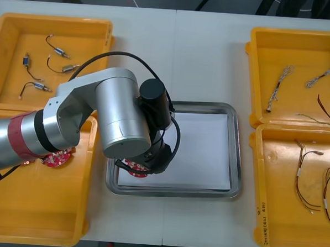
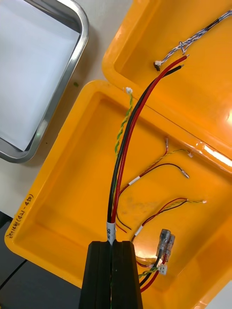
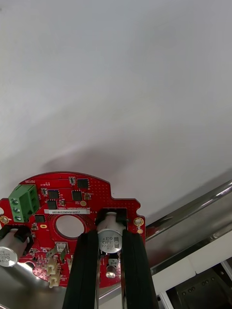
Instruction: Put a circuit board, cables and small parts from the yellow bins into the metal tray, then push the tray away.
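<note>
**Board gripped at tray corner, cable pinched above bin**

The left end effector [image 3: 110, 239] is at the near left corner of the shiny metal tray [image 1: 236, 155]. The tray is white inside and sits on the light desk [image 1: 174, 57] between the bins. The black fingers [image 3: 86, 270] stand a little apart, clamped on a silver cylindrical component that rises from the round red circuit board [image 3: 72, 198]. The board spans the edge of the white inside and the bare metal beside the rim. Whether it rests on the tray cannot be told.

The right end effector [image 2: 111, 247] hangs above the near right yellow plastic bin [image 2: 58, 193]. Its fingers are almost together, pinching a red and black cable [image 2: 129, 130] that carries a white label. The cable reaches from the fingertips past the bin's wall toward the neighbouring bin. More thin cables [image 2: 166, 241] lie on the bin's floor. A second red circuit board [image 1: 57, 159] lies in the near left bin, partly under the left arm.
</note>
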You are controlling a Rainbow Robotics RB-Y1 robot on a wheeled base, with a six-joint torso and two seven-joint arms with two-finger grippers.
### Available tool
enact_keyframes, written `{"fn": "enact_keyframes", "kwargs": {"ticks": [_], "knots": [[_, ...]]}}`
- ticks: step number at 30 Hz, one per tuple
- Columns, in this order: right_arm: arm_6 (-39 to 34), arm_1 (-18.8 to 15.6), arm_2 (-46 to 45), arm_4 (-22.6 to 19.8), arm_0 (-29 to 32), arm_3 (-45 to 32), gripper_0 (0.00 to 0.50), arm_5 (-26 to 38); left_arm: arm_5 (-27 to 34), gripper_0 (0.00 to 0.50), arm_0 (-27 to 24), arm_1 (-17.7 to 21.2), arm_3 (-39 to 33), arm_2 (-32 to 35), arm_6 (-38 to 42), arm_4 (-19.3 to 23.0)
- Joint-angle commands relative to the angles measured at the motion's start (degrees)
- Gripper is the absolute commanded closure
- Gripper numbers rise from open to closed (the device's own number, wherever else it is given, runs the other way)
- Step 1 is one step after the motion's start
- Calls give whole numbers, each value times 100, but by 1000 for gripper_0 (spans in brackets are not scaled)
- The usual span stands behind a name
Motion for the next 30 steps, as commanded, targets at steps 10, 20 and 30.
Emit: {"fn": "enact_keyframes", "kwargs": {"ticks": [10,20,30], "knots": [[-43,-237,120,84,-144,-307,500,21,-323,494,-217,-28,3,-527,486,-339],[-43,-237,190,189,-144,-465,500,21,-332,0,-208,25,-102,-544,626,-295],[-8,-237,199,171,-135,-439,500,21,-226,0,-208,245,-471,-210,776,-58]]}}
